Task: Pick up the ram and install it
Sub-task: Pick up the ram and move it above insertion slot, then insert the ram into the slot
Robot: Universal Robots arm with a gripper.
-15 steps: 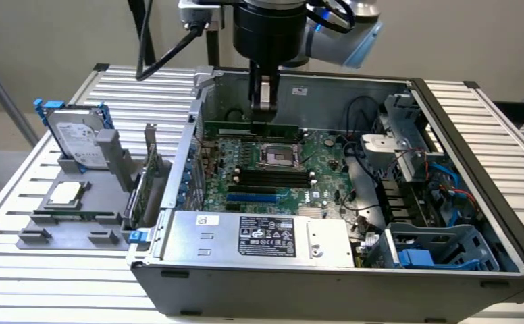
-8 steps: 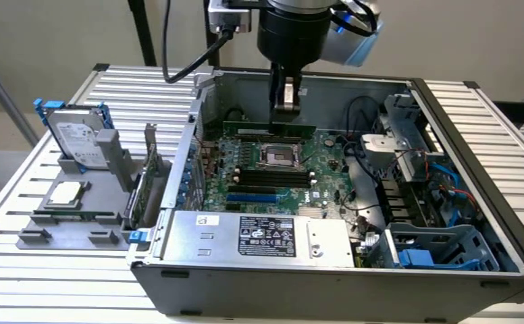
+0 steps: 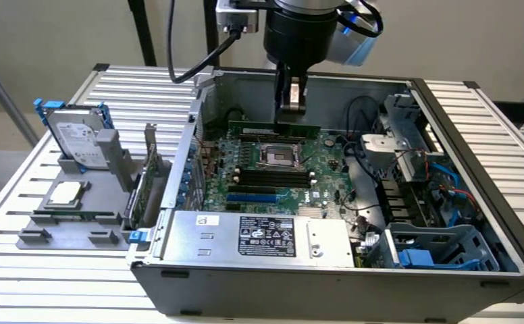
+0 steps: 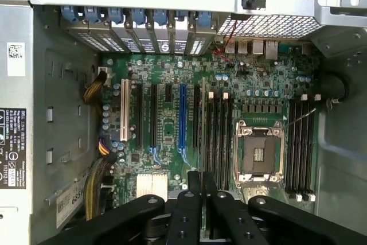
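Ram [image 3: 267, 128], a dark-green stick, is hanging level inside the open case [image 3: 334, 290], its length running across the exterior view, just over the far part of the board [image 3: 329, 162] beside the socket [image 3: 278, 156]; whether it is touching a slot cannot be told. The gripper [image 3: 289, 111] is pinching it from above near mid-length, and in the wrist view the fingers [image 4: 188, 216] are showing pressed close with only a thin gap between them. The stick is likely behaving as a light, stiff but brittle part: its flat faces are offering the only sound hold, while the chips and the lower contact edge are best left untouched, and any tilt is risking a jam. Just beside the socket the black memory slots [image 3: 271, 177] are lying parallel to the stick. Towards the exterior view's right a silver bracket [image 3: 381, 145] and black cables [image 3: 363, 108] are crowding the board's edge and are standing nearest to the arm's path. Nearer the camera the power supply [image 3: 262, 236] and a drive cage [image 3: 433, 246] are walling in the board. Well apart, outside the case on the exterior view's left, a grey fixture [image 3: 64, 236] is carrying a processor [image 3: 67, 194], a hard drive [image 3: 71, 135] and an expansion card [image 3: 146, 177].
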